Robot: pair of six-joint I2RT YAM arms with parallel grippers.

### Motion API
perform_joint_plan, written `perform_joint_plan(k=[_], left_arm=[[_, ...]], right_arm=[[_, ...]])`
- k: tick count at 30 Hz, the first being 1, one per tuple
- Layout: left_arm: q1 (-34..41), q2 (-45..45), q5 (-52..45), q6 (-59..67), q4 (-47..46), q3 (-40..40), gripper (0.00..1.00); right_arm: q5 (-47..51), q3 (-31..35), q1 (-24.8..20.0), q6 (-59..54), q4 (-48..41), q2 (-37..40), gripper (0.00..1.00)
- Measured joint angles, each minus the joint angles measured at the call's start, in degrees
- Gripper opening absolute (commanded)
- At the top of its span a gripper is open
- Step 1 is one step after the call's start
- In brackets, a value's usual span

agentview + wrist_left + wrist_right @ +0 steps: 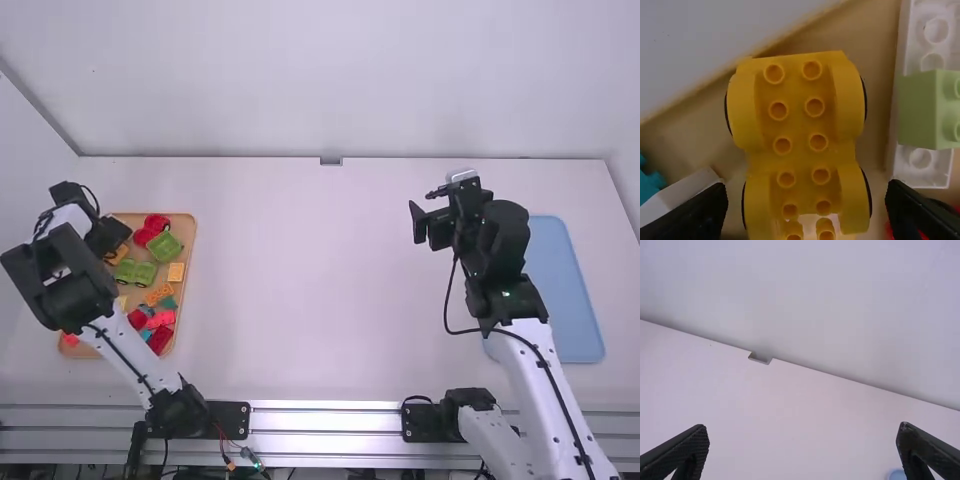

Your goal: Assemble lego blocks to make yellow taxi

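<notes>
Nearest, along the high view's bottom edge, a metal rail (325,418) runs crosswise, with the bases of the 2 arms standing by it. The left arm reaches over the tan tray (190,240) of blocks; its gripper (110,236) is above the tray's far left part. A dark red block (160,340) lies in the tray's nearer part, with a pink block (160,319) just beyond it. Farther along come a teal block (169,303), an orange piece (159,293), an orange-yellow block (176,272) and a green wheeled piece (134,272). A green block (165,246) and a red wheeled piece (152,229) lie toward the far rim.

In the left wrist view the left fingers are spread wide, gripping nothing — the yellow wheeled base (800,125), studs showing in 2 columns, lies in the tray between and beyond them. Beside it, a pale green block (922,110) sits on a white block (920,165).

On the right, a flat blue tray (565,290) lies on the table (310,300). The right gripper (424,205) is left of it, its fingers well apart and empty — pointing toward the table's middle. Farthest, a small metal notch (331,161) marks the table's far edge, against the pale wall (340,80).
</notes>
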State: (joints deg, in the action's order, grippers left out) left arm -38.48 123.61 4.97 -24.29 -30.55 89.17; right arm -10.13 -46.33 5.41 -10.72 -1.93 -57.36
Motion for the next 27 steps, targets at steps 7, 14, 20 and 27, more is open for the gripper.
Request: perform_joint_plan(k=[7,14,20,27], left_arm=[[-0.4,0.0,0.2,0.0,-0.2,0.0,0.82],[-0.4,0.0,0.2,-0.2,2.0,-1.9,0.80],[-0.4,0.0,0.2,0.1,4.0,-3.7,0.74],[-0.4,0.0,0.2,0.8,5.0,-3.7,0.64]], right_arm=[[0.0,0.0,0.0,0.1,0.0,0.0,0.99],[0.0,0.0,0.0,0.0,0.0,0.0,0.99],[0.0,0.0,0.1,0.0,-0.1,0.0,0.99],[-0.1,0.0,0.9,0.0,-0.1,0.0,0.99]])
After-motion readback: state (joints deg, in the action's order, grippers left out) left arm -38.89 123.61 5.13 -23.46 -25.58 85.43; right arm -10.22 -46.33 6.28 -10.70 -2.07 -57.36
